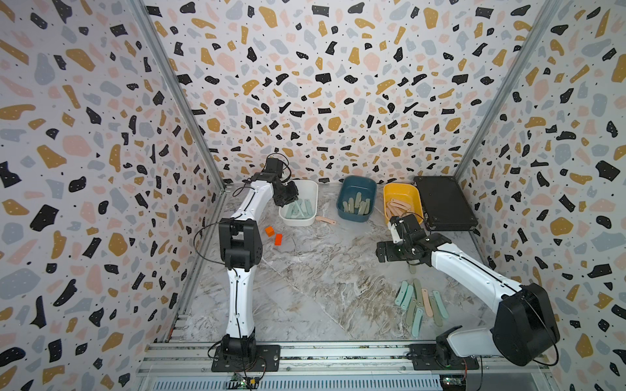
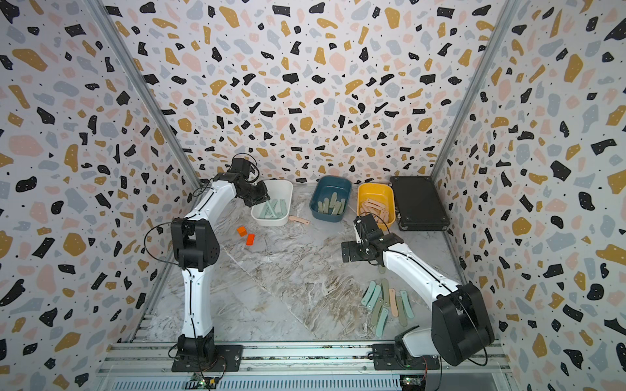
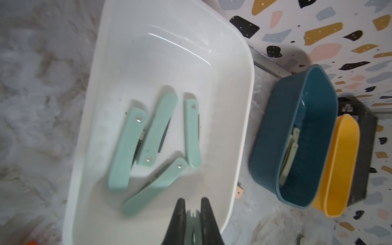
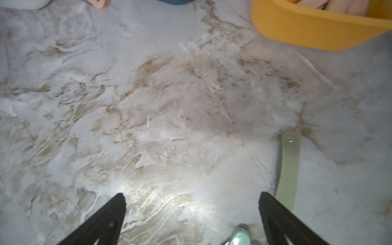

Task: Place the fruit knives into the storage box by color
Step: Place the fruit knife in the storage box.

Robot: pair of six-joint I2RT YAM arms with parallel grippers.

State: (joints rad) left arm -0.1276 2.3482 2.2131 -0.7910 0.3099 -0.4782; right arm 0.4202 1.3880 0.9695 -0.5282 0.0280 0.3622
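Clutter lies near each pincer: the left pincer (image 3: 192,200), clamped on a mint knife (image 3: 192,222), hangs over the white tub (image 3: 233,84) (four mint knives (image 3: 127,148) below it); the right pincer (image 4: 192,195), spread wide and empty, faces bare marbled worktop (image 4: 148,106), a sage knife (image 4: 289,165) just beside one finger (image 4: 273,205), yellow tub (image 4: 307,31) ahead. Terrazzo walls (image 1: 305,84) enclose all.

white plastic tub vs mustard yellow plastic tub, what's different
The white plastic tub holds mint-blue knives; the mustard yellow plastic tub holds peach-pink knives. The left gripper, shut on a mint-blue knife, hangs over the white tub, not the yellow. Both are open rounded rectangles.
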